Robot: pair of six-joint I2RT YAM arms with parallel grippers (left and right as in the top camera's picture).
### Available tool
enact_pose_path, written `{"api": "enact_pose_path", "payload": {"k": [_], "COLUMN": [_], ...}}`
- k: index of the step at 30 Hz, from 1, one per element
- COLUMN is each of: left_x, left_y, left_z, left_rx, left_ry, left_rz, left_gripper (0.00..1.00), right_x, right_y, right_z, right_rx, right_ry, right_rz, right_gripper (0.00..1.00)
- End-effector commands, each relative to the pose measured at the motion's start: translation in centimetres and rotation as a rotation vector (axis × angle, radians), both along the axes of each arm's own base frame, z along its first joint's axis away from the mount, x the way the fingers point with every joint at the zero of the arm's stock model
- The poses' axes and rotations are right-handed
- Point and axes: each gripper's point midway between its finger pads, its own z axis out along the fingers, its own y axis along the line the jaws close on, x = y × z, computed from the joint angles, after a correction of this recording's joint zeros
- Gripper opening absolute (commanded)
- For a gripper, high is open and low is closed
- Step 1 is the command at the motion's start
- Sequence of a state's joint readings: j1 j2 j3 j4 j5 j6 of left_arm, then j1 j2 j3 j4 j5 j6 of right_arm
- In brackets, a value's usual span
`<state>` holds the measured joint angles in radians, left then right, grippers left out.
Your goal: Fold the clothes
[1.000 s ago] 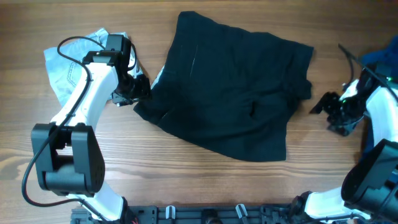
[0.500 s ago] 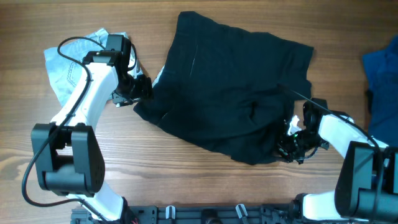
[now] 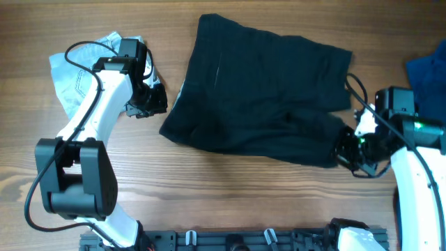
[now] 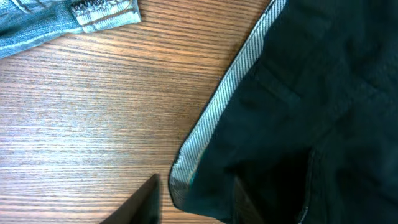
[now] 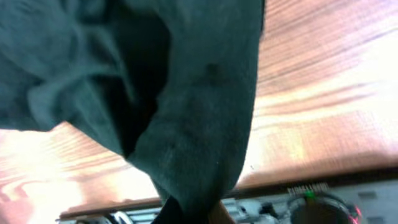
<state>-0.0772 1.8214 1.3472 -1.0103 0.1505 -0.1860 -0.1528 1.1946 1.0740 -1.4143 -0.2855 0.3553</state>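
The clothes, a pair of black shorts [image 3: 258, 90], lie spread across the middle of the table. My right gripper [image 3: 346, 148] is shut on their near right corner, and the fabric there is bunched. In the right wrist view the dark cloth [image 5: 199, 93] hangs from the right gripper [image 5: 193, 214] above the wood. My left gripper [image 3: 152, 104] sits at the shorts' left edge. In the left wrist view the left gripper [image 4: 193, 199] has its jaws apart around a corner with pale striped lining [image 4: 217, 118]. A sliver of wood shows between the left finger [image 4: 146, 202] and the cloth.
A light-blue denim garment [image 3: 77, 77] lies at the far left behind my left arm, and its hem [image 4: 102, 12] shows in the left wrist view. A royal-blue cloth [image 3: 428, 70] lies at the right edge. The robot base rail [image 3: 230, 240] runs along the near edge.
My right gripper came in from the right, closed on the shorts' near right corner and drew it up. The near hem moved back. The left jaws narrowed.
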Motion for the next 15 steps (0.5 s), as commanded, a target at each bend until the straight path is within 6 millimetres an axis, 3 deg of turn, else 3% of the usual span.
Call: {"api": "enact_pose_path", "payload": {"k": [1,6,9,11,13,15], "left_x": [-1.0,-3.9,-5.8,-7.4,-8.9,-9.0], "left_y": [0.1,-1.1,-1.6,-3.0,-4.2,-4.6], "left_z": [-0.2,-1.0,-3.1,-4.5,-5.9,-6.9], "left_rx": [-0.006,-0.074,-0.106,-0.198,-0.278,-0.313], "left_ry": [0.04,0.151,0.198,0.235,0.253,0.229], "left_rz": [0.007,0.002,0.007,0.011,0.015,0.011], "left_gripper": [0.57,0.74,0.75,0.72,0.63,0.29], "right_x": [-1.5,-1.1,-0.7,-0.3,-0.2,0.0], "right_y": [-1.4,-1.7,-1.8,-1.8,-1.8,-1.9], "right_z": [-0.3,-0.4,-0.3,-0.3,-0.3,-0.3], "right_rx": [-0.092,-0.106,-0.11,-0.111,-0.112,-0.114], "right_ry": [0.071,0.056,0.036,0.022,0.017,0.007], "right_rz": [-0.015,-0.01,-0.009,-0.011,-0.011,-0.011], "right_gripper": [0.04,0.04,0.04,0.04,0.04,0.04]}}
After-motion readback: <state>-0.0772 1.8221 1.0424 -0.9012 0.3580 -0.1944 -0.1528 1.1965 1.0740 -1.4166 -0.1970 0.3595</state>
